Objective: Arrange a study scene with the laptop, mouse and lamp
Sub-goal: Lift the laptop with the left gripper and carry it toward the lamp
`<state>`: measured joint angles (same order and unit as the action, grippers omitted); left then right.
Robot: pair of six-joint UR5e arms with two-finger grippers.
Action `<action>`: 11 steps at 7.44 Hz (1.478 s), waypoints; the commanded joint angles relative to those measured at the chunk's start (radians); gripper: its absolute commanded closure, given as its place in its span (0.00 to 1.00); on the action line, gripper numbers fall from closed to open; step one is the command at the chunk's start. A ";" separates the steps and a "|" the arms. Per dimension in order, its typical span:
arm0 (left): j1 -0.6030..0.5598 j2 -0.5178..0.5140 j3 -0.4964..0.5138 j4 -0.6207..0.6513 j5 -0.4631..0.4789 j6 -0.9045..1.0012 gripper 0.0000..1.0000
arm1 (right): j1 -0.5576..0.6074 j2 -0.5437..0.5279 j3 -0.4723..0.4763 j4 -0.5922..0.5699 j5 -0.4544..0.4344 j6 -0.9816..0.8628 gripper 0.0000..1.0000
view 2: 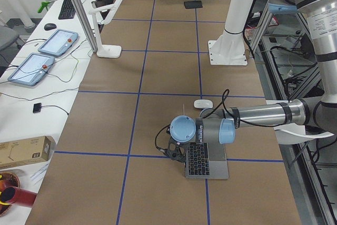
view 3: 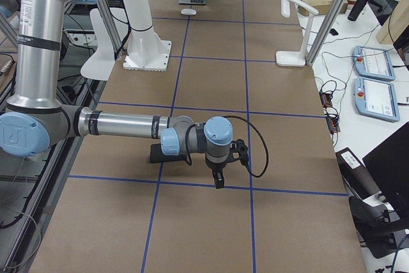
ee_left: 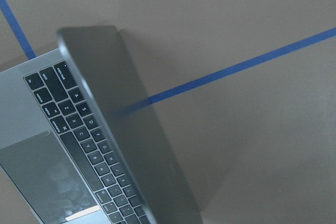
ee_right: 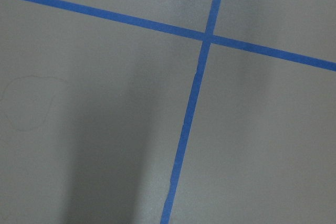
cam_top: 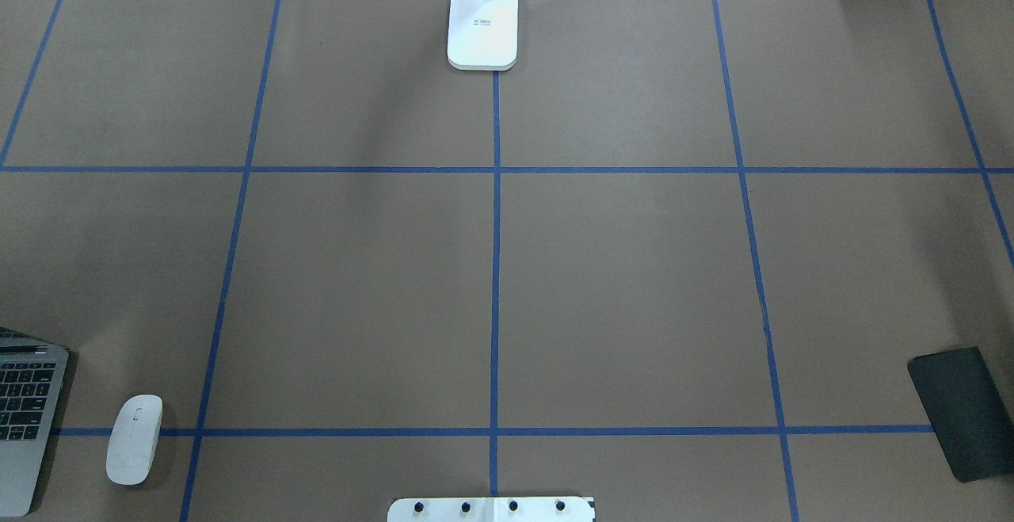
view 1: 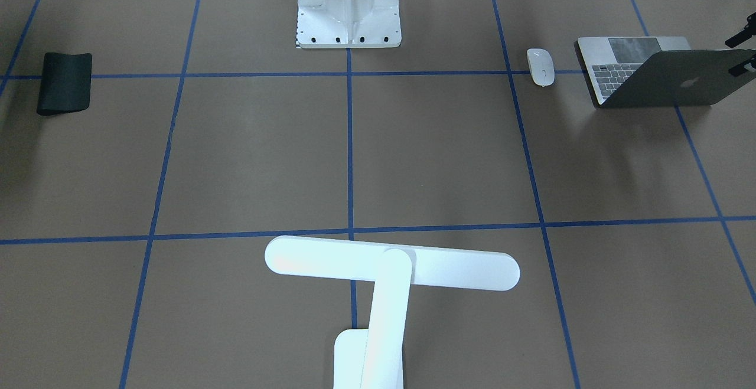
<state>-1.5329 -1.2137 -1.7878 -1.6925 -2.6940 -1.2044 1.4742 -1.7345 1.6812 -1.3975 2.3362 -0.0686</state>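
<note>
The space-grey laptop (view 1: 649, 79) stands partly open at the table's left end, its lid tilted up and its keyboard showing. It also shows in the left wrist view (ee_left: 105, 145). The white mouse (view 1: 540, 66) lies beside it, apart from it. The white lamp (view 1: 390, 268) stands at the far middle edge, with its base (cam_top: 482, 27) on the tape line. My left gripper (view 1: 744, 51) is at the lid's outer edge and only dark bits of it show, but it is open. My right gripper (view 3: 218, 177) points down over bare table beside the mat; I cannot tell its state.
A flat black mat (view 1: 65, 82) lies at the table's right end, also in the overhead view (cam_top: 962, 411). The white ribbed bolted pedestal (view 1: 348, 8) stands at the robot's side, in the middle. Blue tape lines (ee_right: 205, 38) divide the brown table.
</note>
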 commanded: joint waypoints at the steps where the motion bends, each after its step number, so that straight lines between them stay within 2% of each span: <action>1: 0.000 0.000 0.005 -0.004 -0.013 -0.001 0.88 | 0.000 0.000 0.000 0.000 0.000 0.000 0.00; 2: -0.001 0.000 0.005 -0.004 -0.015 -0.003 1.00 | 0.000 0.000 0.000 0.000 -0.002 0.000 0.00; 6: -0.001 -0.018 0.027 0.008 -0.090 -0.003 1.00 | 0.000 0.001 0.002 0.000 -0.002 0.000 0.00; 8: -0.003 -0.078 0.022 0.013 -0.161 -0.076 1.00 | 0.000 0.000 0.000 0.000 0.000 0.000 0.00; 11: -0.003 -0.199 0.019 0.016 -0.162 -0.193 1.00 | 0.000 -0.013 0.002 0.000 0.002 0.000 0.00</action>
<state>-1.5355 -1.3557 -1.7688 -1.6785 -2.8543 -1.3407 1.4742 -1.7377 1.6810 -1.3981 2.3366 -0.0691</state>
